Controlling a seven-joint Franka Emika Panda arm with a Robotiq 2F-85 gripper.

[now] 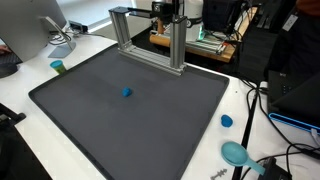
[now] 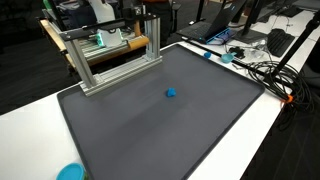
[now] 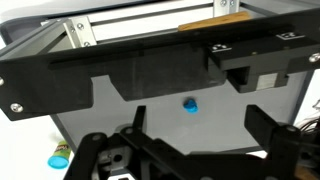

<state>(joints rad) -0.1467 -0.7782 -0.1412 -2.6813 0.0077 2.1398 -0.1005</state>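
Observation:
A small blue object (image 1: 126, 92) (image 2: 171, 93) lies near the middle of a dark grey mat (image 1: 90, 120) (image 2: 150, 135) on a white table. In the wrist view my gripper (image 3: 198, 125) is open, its two black fingers (image 3: 262, 125) spread wide with nothing between them. The blue object (image 3: 190, 104) shows on the mat beyond the fingertips, well apart from them. A black panel and an aluminium frame (image 3: 80, 35) cross the top of that view. In both exterior views the gripper is hard to make out behind the frame.
A blue cap (image 1: 227, 121) and a teal round object (image 1: 236, 152) (image 2: 70, 172) lie on the white table beside the mat. A small green cup (image 1: 58, 67) (image 3: 59, 159) stands off another corner. Cables (image 1: 270, 110) (image 2: 265, 70) run along one side.

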